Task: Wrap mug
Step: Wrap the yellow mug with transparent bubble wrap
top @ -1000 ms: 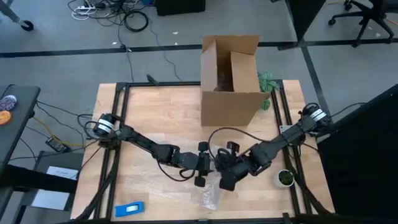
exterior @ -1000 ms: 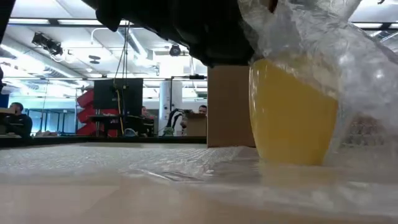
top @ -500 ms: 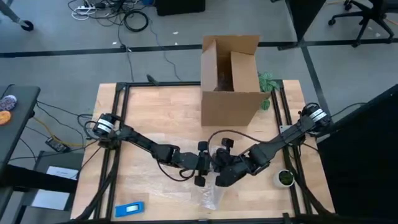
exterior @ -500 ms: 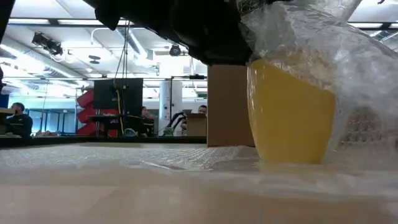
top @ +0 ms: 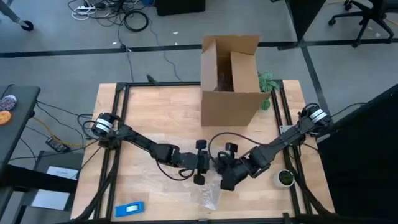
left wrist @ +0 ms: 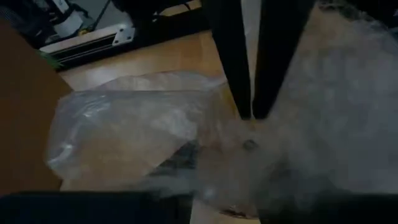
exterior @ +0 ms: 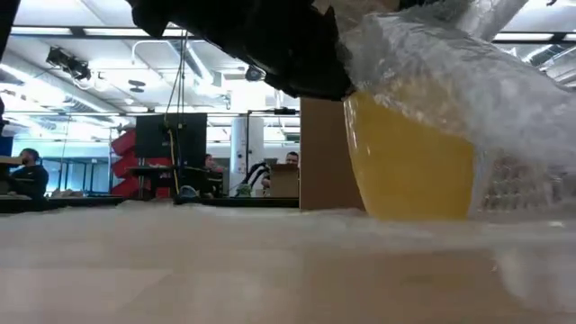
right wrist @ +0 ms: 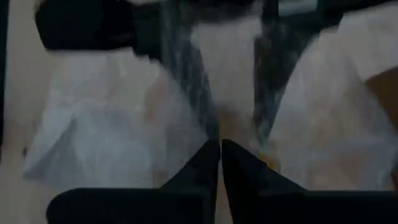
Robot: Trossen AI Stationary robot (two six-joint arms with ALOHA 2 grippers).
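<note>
Mug, upright under bubble wrap; left gripper and right gripper meet low over it, each pinching wrap.

Both dark arms are reaching in low over the table and meeting near the middle of its front half. The left gripper is pointing toward the right arm, and its two fingers are pressing close together with only a thin gap. The right gripper is sitting just beside it, and its fingertips are squeezing almost shut too.
</note>
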